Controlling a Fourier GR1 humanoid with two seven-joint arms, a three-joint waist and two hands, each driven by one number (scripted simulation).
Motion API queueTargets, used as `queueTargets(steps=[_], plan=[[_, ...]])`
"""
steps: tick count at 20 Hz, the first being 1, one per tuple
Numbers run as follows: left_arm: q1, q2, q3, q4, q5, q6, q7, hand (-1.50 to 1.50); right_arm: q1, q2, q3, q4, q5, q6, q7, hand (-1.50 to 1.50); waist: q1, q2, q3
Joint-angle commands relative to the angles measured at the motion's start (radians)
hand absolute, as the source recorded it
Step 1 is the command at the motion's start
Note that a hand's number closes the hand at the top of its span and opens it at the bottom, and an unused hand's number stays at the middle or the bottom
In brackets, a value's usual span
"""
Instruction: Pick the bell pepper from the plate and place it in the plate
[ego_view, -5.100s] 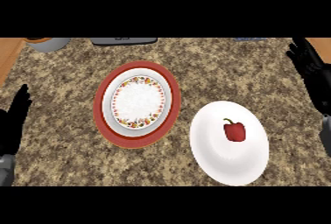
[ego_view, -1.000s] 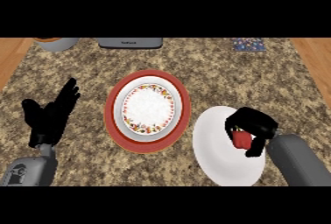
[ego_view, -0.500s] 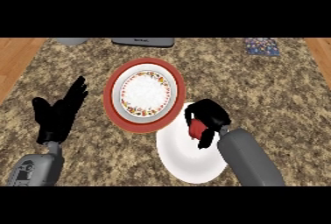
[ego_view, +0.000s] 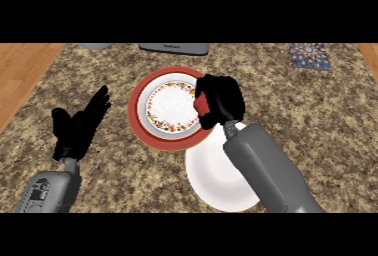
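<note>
While the right hand (ego_view: 219, 101) hangs over the right rim of the red-rimmed plate (ego_view: 140, 97), its fingers are curled round the bell pepper (ego_view: 201, 104); only a red sliver shows at the hand's left side. Pepper is in the hand, over the edge of the floral inner plate (ego_view: 171, 106), clear of the plain white plate (ego_view: 214, 177). White plate lies lower right, its upper edge just beside the red rim, partly hidden by the grey right forearm (ego_view: 267, 170). Left hand (ego_view: 77, 127) sits left of the plates, fingers straight and spread, holding nothing. Speckled granite counter (ego_view: 325, 130) underneath. Grey items along the far edge; a patterned cloth (ego_view: 310, 55) at far right.
</note>
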Motion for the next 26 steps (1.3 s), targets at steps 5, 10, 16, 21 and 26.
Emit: queueTargets(steps=[5, 10, 16, 21, 26], plan=[[-0.014, -0.009, -0.015, 0.021, -0.017, 0.004, -0.012, 0.00, -0.163, 0.006, 0.093, -0.035, 0.136, -0.221, 0.527, 1.50, 0.016, 0.007, -0.001], [-0.019, -0.014, -0.029, 0.022, -0.014, -0.012, -0.009, 0.00, -0.219, 0.006, 0.180, -0.006, 0.172, -0.320, 0.836, 1.50, 0.034, 0.019, 0.001], [-0.045, -0.026, -0.002, 0.050, -0.024, 0.031, -0.021, 0.00, -0.219, 0.005, 0.282, 0.030, 0.218, -0.355, 1.044, 1.50, -0.015, 0.024, 0.003], [-0.005, 0.001, 0.025, 0.045, -0.007, 0.014, -0.027, 0.00, -0.194, 0.005, 0.309, 0.028, 0.228, -0.371, 1.095, 1.50, -0.049, 0.020, 0.004], [-0.018, -0.028, 0.010, 0.056, -0.027, 0.039, -0.048, 0.00, -0.126, 0.005, 0.372, 0.082, 0.138, -0.344, 1.087, 1.50, -0.051, 0.027, 0.004]])
